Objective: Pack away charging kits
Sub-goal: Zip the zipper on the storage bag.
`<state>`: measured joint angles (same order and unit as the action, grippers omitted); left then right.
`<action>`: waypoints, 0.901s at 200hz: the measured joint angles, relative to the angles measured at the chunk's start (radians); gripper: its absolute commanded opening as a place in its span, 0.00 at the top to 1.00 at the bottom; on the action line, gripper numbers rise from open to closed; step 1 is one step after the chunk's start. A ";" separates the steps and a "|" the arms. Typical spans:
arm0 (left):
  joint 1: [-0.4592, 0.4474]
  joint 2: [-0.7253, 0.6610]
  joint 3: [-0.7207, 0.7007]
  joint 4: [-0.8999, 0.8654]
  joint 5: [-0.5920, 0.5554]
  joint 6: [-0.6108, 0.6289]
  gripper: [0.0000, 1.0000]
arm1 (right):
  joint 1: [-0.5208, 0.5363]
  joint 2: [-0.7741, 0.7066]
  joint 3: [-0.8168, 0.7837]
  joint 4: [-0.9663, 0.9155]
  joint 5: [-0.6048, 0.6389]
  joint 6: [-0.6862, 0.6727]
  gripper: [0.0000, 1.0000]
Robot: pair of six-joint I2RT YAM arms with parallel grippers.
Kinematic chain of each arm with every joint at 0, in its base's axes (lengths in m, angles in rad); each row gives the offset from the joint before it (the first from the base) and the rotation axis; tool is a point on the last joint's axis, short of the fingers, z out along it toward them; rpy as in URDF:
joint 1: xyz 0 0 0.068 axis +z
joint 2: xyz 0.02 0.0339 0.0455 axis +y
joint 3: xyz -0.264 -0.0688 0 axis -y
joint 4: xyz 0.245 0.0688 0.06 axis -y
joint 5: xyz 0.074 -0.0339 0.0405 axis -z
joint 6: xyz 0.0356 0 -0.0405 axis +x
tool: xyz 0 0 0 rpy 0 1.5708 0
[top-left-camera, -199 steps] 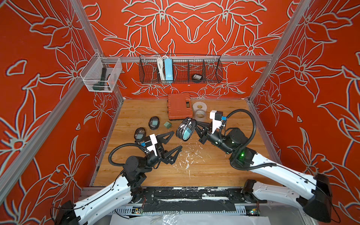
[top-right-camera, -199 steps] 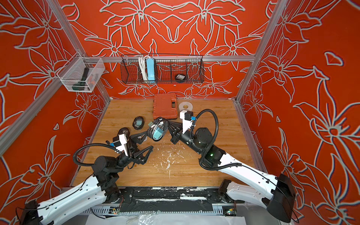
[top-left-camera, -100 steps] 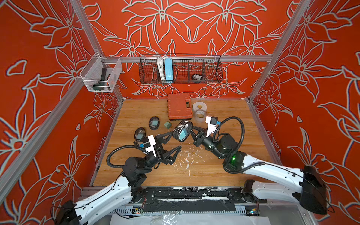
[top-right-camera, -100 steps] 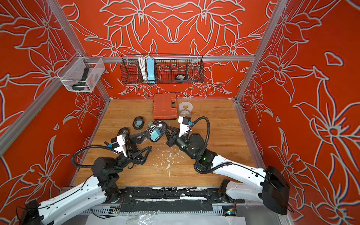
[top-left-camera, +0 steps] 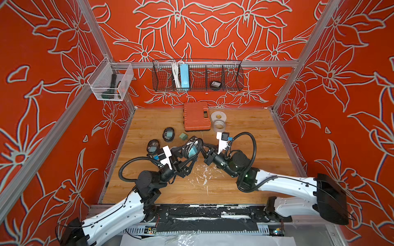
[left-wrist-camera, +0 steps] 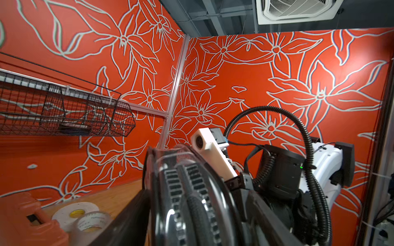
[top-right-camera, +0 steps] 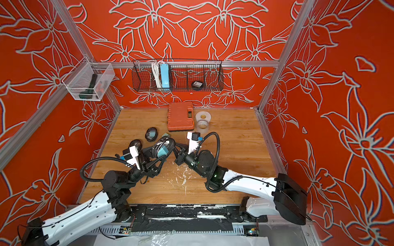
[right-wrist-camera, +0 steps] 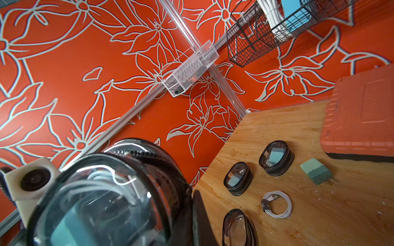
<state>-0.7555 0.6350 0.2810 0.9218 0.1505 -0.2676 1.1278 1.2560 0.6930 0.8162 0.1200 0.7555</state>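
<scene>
1. The right claw (top-left-camera: pixel 203 149), at the centre of the frame in both top views, is pressed together on the rim of an oval, black-rimmed, clear-faced pouch (top-left-camera: pixel 193 147). It holds the pouch up off the wooden table (top-left-camera: pixel 251 132).
2. The left claw (top-left-camera: pixel 188 155) has its jaws on either side of that held pouch. Whether they press it yet cannot be told.
3. Through the clear face, the right wrist view shows a small teal cube plug (right-wrist-camera: pixel 70 225) and a coiled white cable (right-wrist-camera: pixel 100 176) inside. Closing this pouch seems to be the step in hand.
4. Just left of centre, two matching pouches (top-left-camera: pixel 168 134) (top-left-camera: pixel 153 147) lie flat on the table. Each shows a teal plug inside, so they are seemingly packed.
5. One kit looks unpacked:
   - a loose teal plug (right-wrist-camera: pixel 316 173);
   - a loose white cable coil (right-wrist-camera: pixel 277 204);
   - an apparently empty pouch (right-wrist-camera: pixel 234 228).
</scene>
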 measured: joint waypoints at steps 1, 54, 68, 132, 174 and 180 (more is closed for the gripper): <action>0.000 0.000 0.001 0.000 0.000 -0.001 0.36 | 0.000 0.000 0.000 0.001 0.000 0.000 1.00; 0.000 -0.003 0.009 -0.025 -0.016 -0.007 0.72 | 0.028 0.007 -0.001 0.031 0.014 0.002 1.00; 0.003 -0.004 0.018 -0.047 -0.026 0.001 0.85 | 0.030 0.008 -0.001 0.032 0.020 0.000 1.00; 0.001 0.032 0.126 -0.198 -0.019 -0.009 1.00 | 0.004 -0.106 0.016 -0.182 0.078 -0.259 1.00; 0.000 0.105 0.190 -0.291 -0.010 -0.008 1.00 | -0.164 -0.162 0.017 -0.326 -0.149 -0.446 1.00; 0.000 0.119 0.201 -0.303 -0.010 -0.008 1.00 | -0.182 -0.164 0.017 -0.341 -0.170 -0.473 1.00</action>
<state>-0.7555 0.7544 0.4824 0.6189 0.1410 -0.2752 0.9455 1.0916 0.7101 0.4747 -0.0498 0.2821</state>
